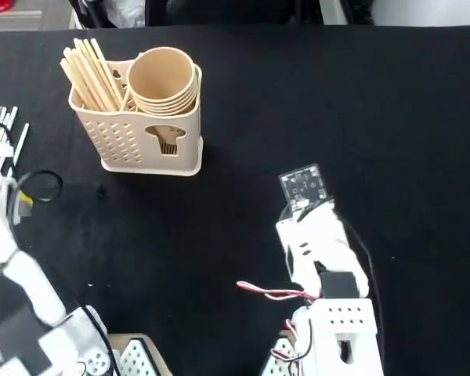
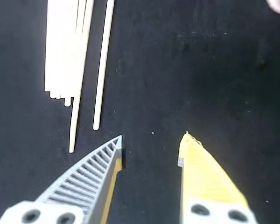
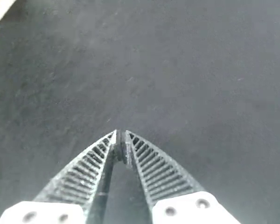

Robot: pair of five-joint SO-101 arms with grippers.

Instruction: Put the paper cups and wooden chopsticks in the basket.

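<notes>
A cream slotted basket [image 1: 133, 145] stands at the back left of the black table. It holds a stack of paper cups [image 1: 163, 78] and a bundle of wooden chopsticks [image 1: 90, 74] leaning out of its left side. More loose chopsticks [image 2: 70, 56] lie flat on the cloth at the table's left edge [image 1: 14, 133]. My left gripper [image 2: 151, 140] is open just short of their ends, with nothing between its fingers. My right gripper [image 3: 121, 140] is shut on nothing above bare cloth; its arm [image 1: 321, 243] sits front right of the basket.
The black cloth [image 1: 337, 102] covers the whole table. The left arm's white body [image 1: 16, 298] fills the front left corner, with the arm bases [image 1: 329, 337] along the front edge. A red and white cable [image 1: 270, 291] hangs beside the right arm.
</notes>
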